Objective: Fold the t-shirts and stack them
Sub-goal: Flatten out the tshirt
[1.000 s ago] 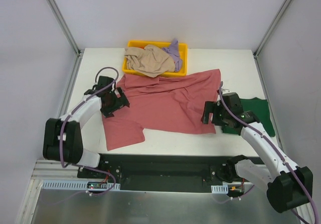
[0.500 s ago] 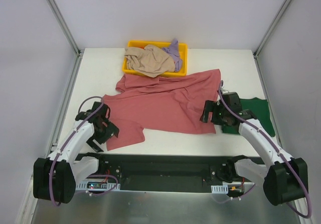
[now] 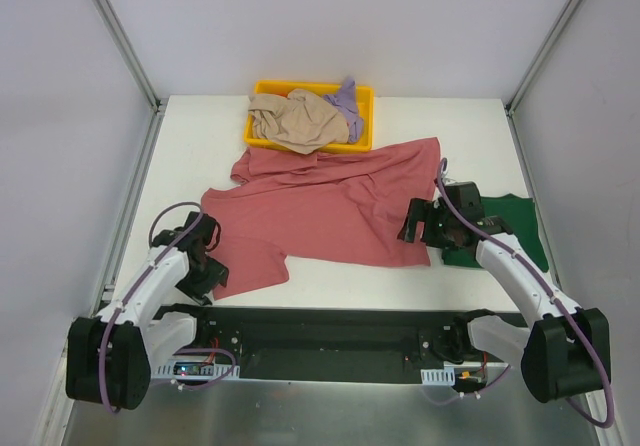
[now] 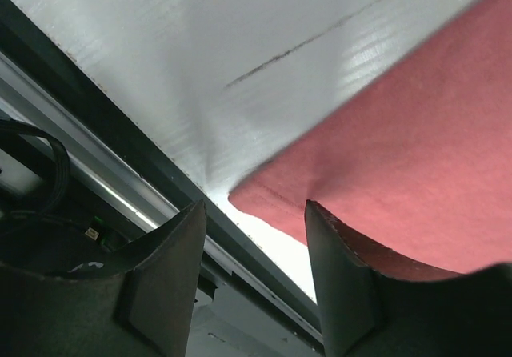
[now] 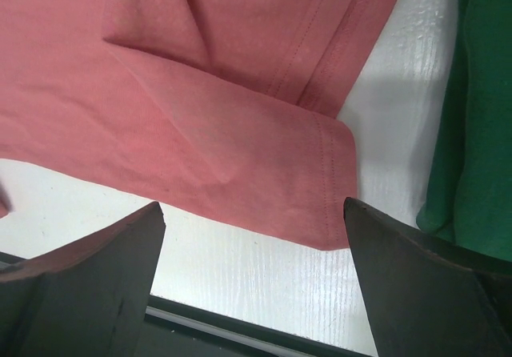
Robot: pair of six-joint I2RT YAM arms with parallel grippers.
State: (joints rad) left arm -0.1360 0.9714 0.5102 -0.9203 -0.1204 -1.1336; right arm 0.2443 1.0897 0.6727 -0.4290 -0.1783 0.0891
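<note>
The dusty rose-red t-shirt [image 3: 320, 206] lies spread across the middle of the table. My left gripper [image 3: 208, 269] is open at its near-left corner; in the left wrist view the corner of the red cloth [image 4: 400, 149] lies just ahead of the open jaws [image 4: 254, 213], one finger over the cloth. My right gripper [image 3: 413, 228] is open above the shirt's near-right corner [image 5: 240, 133], with the hem between the spread fingers [image 5: 252, 213]. The dark green t-shirt [image 3: 515, 228] lies flat at the right and also shows in the right wrist view [image 5: 480, 117]. The beige t-shirt [image 3: 300, 121] and the lavender t-shirt [image 3: 348, 101] lie bunched in the tray.
A yellow plastic tray [image 3: 262, 90] stands at the back middle, its front rim touched by the red shirt. The table's black front rail [image 3: 330, 321] runs close below both grippers. Metal frame posts stand at the back corners.
My left arm has swung from the shirt's far-left side down to its near-left corner, and the shirt's left part now lies spread wider. My right gripper has barely moved.
</note>
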